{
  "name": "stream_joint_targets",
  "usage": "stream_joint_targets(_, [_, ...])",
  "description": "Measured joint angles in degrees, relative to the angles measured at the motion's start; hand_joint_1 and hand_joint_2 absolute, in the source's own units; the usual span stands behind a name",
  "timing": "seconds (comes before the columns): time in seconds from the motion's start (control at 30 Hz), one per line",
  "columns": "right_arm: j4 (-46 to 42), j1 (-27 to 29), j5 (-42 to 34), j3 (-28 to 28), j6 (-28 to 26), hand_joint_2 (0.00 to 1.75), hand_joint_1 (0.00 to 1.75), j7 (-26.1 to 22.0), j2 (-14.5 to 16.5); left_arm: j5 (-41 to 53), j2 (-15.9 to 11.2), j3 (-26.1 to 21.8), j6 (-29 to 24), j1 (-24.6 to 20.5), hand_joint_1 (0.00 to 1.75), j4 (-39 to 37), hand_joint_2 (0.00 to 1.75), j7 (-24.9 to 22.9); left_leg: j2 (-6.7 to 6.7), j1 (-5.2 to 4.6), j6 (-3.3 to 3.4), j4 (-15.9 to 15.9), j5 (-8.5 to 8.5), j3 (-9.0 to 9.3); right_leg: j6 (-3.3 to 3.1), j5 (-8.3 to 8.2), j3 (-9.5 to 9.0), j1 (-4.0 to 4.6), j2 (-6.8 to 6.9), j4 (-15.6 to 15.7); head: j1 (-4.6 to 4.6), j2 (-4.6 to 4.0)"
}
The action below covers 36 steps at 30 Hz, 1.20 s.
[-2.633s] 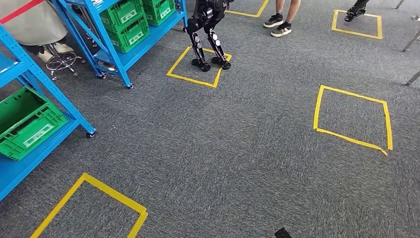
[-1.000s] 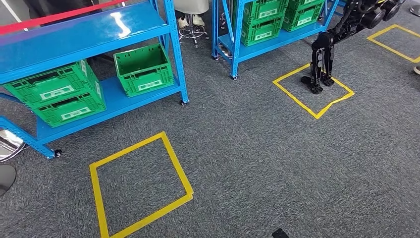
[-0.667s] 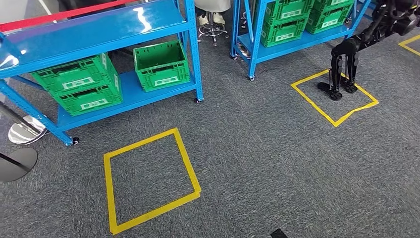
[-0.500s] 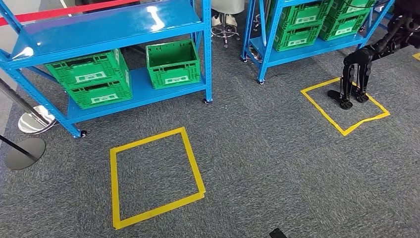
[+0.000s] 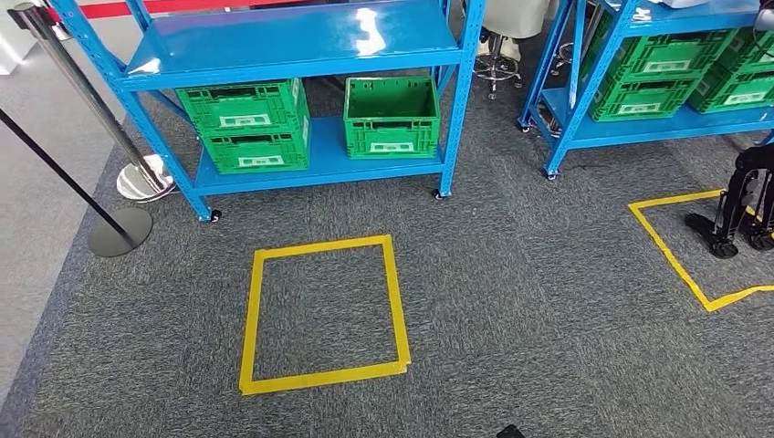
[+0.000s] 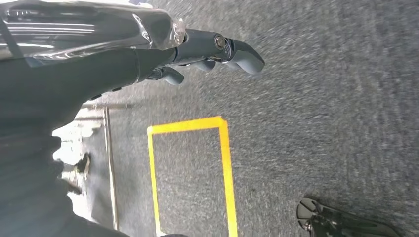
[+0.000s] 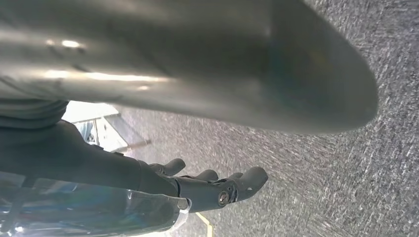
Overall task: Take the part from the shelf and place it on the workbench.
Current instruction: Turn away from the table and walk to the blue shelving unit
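Note:
A blue shelf (image 5: 292, 41) stands ahead of me on the grey carpet. On its lower board sit two stacked green crates (image 5: 246, 123) and one open green crate (image 5: 392, 114); I make out no part in them from here. My left hand (image 6: 212, 47) hangs over the carpet with its fingers loosely stretched and nothing in it. My right hand (image 7: 212, 185) also hangs beside my body, fingers apart, holding nothing.
A yellow taped square (image 5: 324, 310) marks the floor before the shelf. Barrier posts with round bases (image 5: 119, 228) stand at the left. A second blue shelf (image 5: 584, 91) with green crates is at the right, and another robot's legs (image 5: 739, 210) stand in a taped square.
The whole view has swung: my camera turned left, bringing the shelf and taped square to the middle, while the other robot's legs slid to the right edge.

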State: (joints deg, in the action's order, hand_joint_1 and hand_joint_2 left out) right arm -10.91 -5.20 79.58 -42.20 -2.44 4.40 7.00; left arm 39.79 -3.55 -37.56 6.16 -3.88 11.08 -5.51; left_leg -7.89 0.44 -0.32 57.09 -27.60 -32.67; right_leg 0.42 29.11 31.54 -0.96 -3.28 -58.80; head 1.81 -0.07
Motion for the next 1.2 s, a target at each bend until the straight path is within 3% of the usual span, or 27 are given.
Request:
stream_joint_targets(0.03, [-0.01,-0.07,0.00,-0.01,-0.01,0.00,0.00,0.03,0.05,0.10,-0.02,-0.14,0.00,0.14,0.00,0.00,1.75,-0.01,-0.23,0.11,-0.32,-0.05,0.02,-0.08,-0.35,-0.05,-0.12,0.01,0.58,0.05,-0.01,0.00])
stream_joint_targets(0.1, [-0.03,-0.17,0.00,-0.04,-0.06,0.00,0.00,0.05,0.05,0.23,-0.02,-0.36,0.00,0.30,0.00,0.00,1.75,-0.02,2.19,0.02,-0.88,1.47,-0.95,-0.82,-1.02,-0.17,-0.43,-0.13,1.79,0.25,0.20,0.00])
stream_joint_targets(0.17, [-0.04,-0.05,0.00,-0.05,-0.12,0.00,0.00,0.05,0.01,0.23,0.03,-0.50,-0.01,0.08,0.00,0.00,1.75,-0.03,6.04,-0.10,-1.24,7.27,-4.04,-3.73,-1.51,-0.09,-0.57,-0.15,3.28,0.36,0.50,0.00])
stream_joint_targets(0.23, [-0.02,0.12,0.00,-0.05,-0.14,0.00,0.00,0.05,0.01,0.23,0.14,-0.54,0.00,-0.08,0.00,0.00,1.75,-0.04,7.34,0.08,-1.44,14.55,-6.88,-7.65,-1.75,0.11,-0.61,-0.04,4.91,0.35,0.57,0.00])
stream_joint_targets(0.27, [-0.02,0.15,0.00,-0.05,-0.15,0.00,0.00,0.04,0.00,0.23,0.19,-0.55,0.00,-0.05,0.00,0.00,1.75,-0.04,7.49,0.15,-1.47,16.19,-6.95,-8.64,-1.77,0.23,-0.65,-0.01,5.70,0.35,0.58,0.00])
stream_joint_targets(0.3, [-0.02,0.15,0.00,-0.05,-0.20,0.00,0.00,-0.03,-0.01,0.23,0.21,-0.57,-0.01,0.00,0.00,0.00,1.75,-0.07,7.62,0.19,-1.45,15.52,-5.94,-8.42,-1.73,0.36,-0.77,0.00,6.39,0.34,0.58,0.00])
stream_joint_targets(0.33, [-0.02,0.13,-0.03,-0.05,-0.37,0.00,0.00,-0.16,0.00,0.23,0.19,-0.60,-0.01,0.02,0.00,0.00,1.75,-0.13,7.83,0.19,-1.37,12.64,-4.13,-6.99,-1.59,0.53,-0.96,0.01,6.91,0.35,0.58,0.00])
stream_joint_targets(0.4, [-0.02,0.04,-0.30,-0.07,-1.12,0.00,0.00,-0.57,0.05,0.24,0.16,-0.70,-0.01,0.02,0.00,0.00,1.75,-0.28,8.60,0.04,-1.06,4.55,-0.73,-2.58,-1.13,0.89,-1.36,0.13,7.68,0.35,0.56,0.00])
stream_joint_targets(0.43, [-0.02,-0.08,-0.45,-0.07,-1.56,0.00,0.00,-0.81,0.09,0.25,0.16,-0.78,-0.01,0.04,0.00,0.00,1.75,-0.35,8.87,-0.09,-0.87,1.84,0.05,-1.04,-0.85,1.05,-1.47,0.22,7.90,0.37,0.54,0.00])
stream_joint_targets(0.53, [-0.03,-0.42,-0.59,-0.08,-2.09,0.00,0.00,-1.35,0.19,0.31,0.14,-1.01,-0.07,0.19,0.00,0.00,1.75,-0.52,8.76,-0.41,-0.16,0.18,0.06,-0.20,-0.02,1.25,-1.87,0.30,8.32,0.62,0.49,-0.01])
stream_joint_targets(0.6, [-0.04,-0.45,-0.58,-0.09,-2.15,0.00,0.00,-1.43,0.25,0.32,0.14,-1.05,-0.09,0.22,0.00,0.00,1.75,-0.59,8.45,-0.16,0.49,-0.24,0.23,0.08,0.60,1.99,-1.77,0.16,7.08,-0.23,0.34,-0.01])
stream_joint_targets(0.67, [-0.04,-0.33,-0.54,-0.10,-2.28,0.87,0.00,-1.40,0.23,0.33,0.21,-1.09,-0.09,0.09,0.00,0.00,1.75,-0.61,8.13,0.13,1.02,-0.53,0.37,0.33,1.00,4.94,0.75,0.05,4.87,-5.59,0.05,0.00])
stream_joint_targets(0.73, [-0.03,-0.04,-0.37,-0.09,-2.39,1.75,0.00,-1.05,0.16,0.52,0.31,-1.17,-0.07,-0.02,0.00,0.00,1.75,-0.61,7.66,0.12,1.28,-0.51,0.28,0.34,1.19,8.07,4.84,0.04,3.86,-13.43,-0.09,0.00])
stream_joint_targets(0.77, [-0.03,0.12,-0.23,-0.10,-2.44,1.75,0.00,-0.68,0.13,0.70,0.36,-1.26,-0.04,-0.02,0.00,0.00,1.75,-0.62,7.35,0.11,1.30,-0.50,0.24,0.37,1.22,8.34,6.20,0.05,3.74,-15.62,-0.10,0.00])
stream_joint_targets(0.8, [-0.02,0.24,-0.09,-0.10,-2.51,1.75,0.00,-0.26,0.12,0.92,0.40,-1.38,0.02,-0.01,0.00,0.00,1.75,-0.62,7.04,0.12,1.28,-0.49,0.19,0.45,1.20,7.43,6.51,0.03,3.70,-15.49,-0.14,0.00])
stream_joint_targets(0.83, [-0.02,0.31,0.02,-0.10,-2.62,1.75,0.00,0.12,0.10,1.16,0.45,-1.50,0.08,-0.01,0.00,0.00,1.75,-0.63,6.72,0.14,1.19,-0.47,0.12,0.59,1.13,5.51,5.66,-0.01,3.69,-12.99,-0.15,0.00])
stream_joint_targets(0.9, [-0.02,0.32,0.15,-0.09,-2.82,1.75,0.00,0.58,0.05,1.43,0.55,-1.63,0.19,-0.01,0.00,0.00,1.75,-0.63,6.18,0.05,0.77,-0.31,-0.15,0.85,0.94,1.31,2.29,-0.09,3.45,-4.86,-0.20,0.00])
stream_joint_targets(0.93, [-0.01,0.27,0.18,-0.08,-2.88,1.75,0.00,0.70,0.03,1.50,0.59,-1.64,0.20,-0.02,0.00,0.00,1.75,-0.63,5.99,-0.06,0.51,-0.18,-0.31,0.89,0.77,0.08,1.01,-0.11,3.33,-1.84,-0.19,0.00])
stream_joint_targets(0.97, [-0.01,0.25,0.19,-0.07,-2.91,1.75,0.00,0.76,0.06,1.51,0.60,-1.66,0.20,-0.02,0.00,0.00,1.75,-0.63,5.88,-0.18,0.51,-0.04,-0.49,0.87,0.64,-0.42,0.36,-0.14,3.20,-0.22,-0.17,0.00])
stream_joint_targets(1.1, [0.00,0.25,0.25,-0.07,-2.93,1.75,0.00,0.81,0.16,1.56,0.50,-1.77,0.20,0.04,0.00,0.00,1.75,-0.62,5.86,-0.27,1.34,-0.22,-0.55,0.97,0.26,-0.49,0.28,-0.02,3.14,0.23,-0.11,0.00])
stream_joint_targets(1.2, [0.00,0.25,0.35,-0.07,-3.13,1.75,0.00,0.68,0.16,1.92,0.49,-1.88,0.19,0.03,0.00,0.00,1.75,-0.57,5.91,-0.26,1.17,-0.62,-0.40,1.23,-0.04,-0.42,0.26,0.08,3.12,0.22,-0.11,0.00])
